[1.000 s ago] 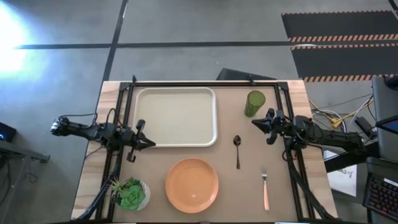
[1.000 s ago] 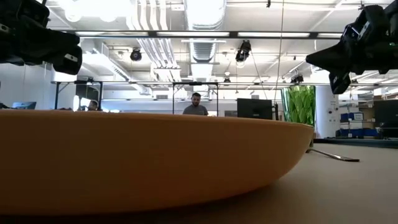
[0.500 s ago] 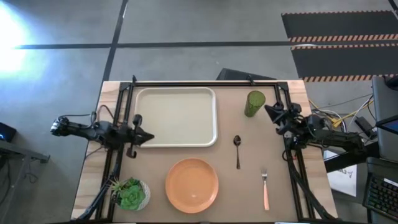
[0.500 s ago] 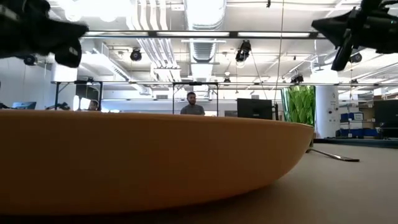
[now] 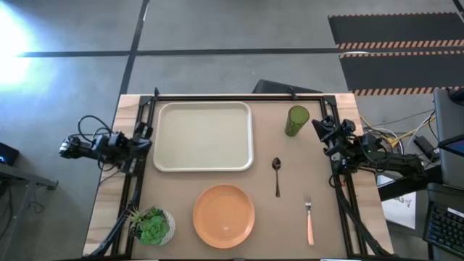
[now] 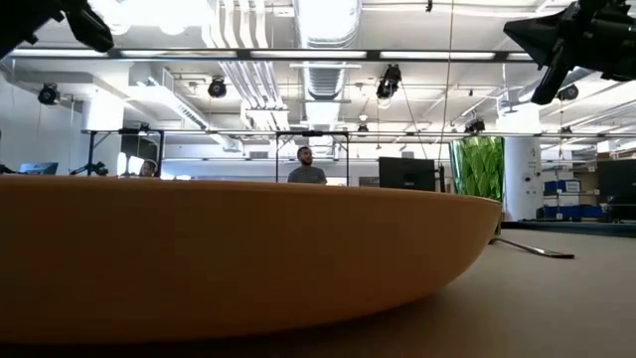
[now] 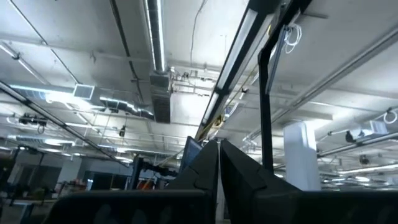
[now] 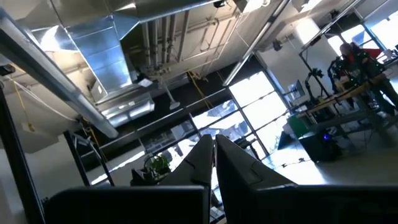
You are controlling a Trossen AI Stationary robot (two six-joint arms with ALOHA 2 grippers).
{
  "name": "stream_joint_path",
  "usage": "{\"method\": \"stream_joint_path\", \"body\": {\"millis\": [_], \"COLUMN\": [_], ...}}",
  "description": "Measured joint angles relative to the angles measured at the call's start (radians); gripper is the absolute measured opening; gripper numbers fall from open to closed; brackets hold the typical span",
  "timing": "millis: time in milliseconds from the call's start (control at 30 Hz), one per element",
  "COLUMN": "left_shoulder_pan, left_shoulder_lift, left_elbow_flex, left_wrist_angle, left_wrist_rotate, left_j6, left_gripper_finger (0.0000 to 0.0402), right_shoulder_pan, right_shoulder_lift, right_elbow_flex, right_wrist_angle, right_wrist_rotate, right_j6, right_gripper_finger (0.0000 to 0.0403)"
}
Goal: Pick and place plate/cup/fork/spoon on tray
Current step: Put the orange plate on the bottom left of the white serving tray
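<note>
Tray (image 5: 205,135) on tan table (image 5: 319,188); grey concrete floor (image 5: 232,36).

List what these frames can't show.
- Low view: plate fills the foreground, hiding the tray; besides it, only the cup and spoon show.
- Wrist views: both aim at the ceiling past shut fingers; no table visible.
- High view: fork tines too small to count.

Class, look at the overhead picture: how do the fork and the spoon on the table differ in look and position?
The fork has a salmon-pink handle with silver tines; the spoon is dark metal throughout. The spoon lies nearer the tray, just off its corner; the fork lies farther out, towards the table's right near side. Both lie flat, heads pointing the same way, and neither is on the tray.
</note>
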Motion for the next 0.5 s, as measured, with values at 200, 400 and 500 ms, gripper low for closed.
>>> {"method": "stream_joint_path", "body": {"millis": [200,400,500], "left_shoulder_pan": [-0.001,0.000,0.000], "left_shoulder_lift": [-0.001,0.032,0.095], "left_elbow_flex": [0.007,0.090,0.167], "left_wrist_angle": [0.036,-0.117,-0.321], "left_wrist_rotate": [0.017,-0.219,-0.390], "left_j6": [-0.036,-0.011,-0.055], "left_gripper_finger": [0.0000,0.0000,0.0000], "right_shoulder_pan": [0.000,0.000,0.000], "right_shoulder_lift": [0.000,0.000,0.000], "right_elbow_flex": [0.000,0.000,0.000], "right_wrist_angle": [0.000,0.003,0.003], "right_wrist_rotate": [-0.005,-0.011,-0.014], "right_j6": [0.000,0.000,0.000], "right_gripper_finger": [0.0009,0.0009,0.0009]}}
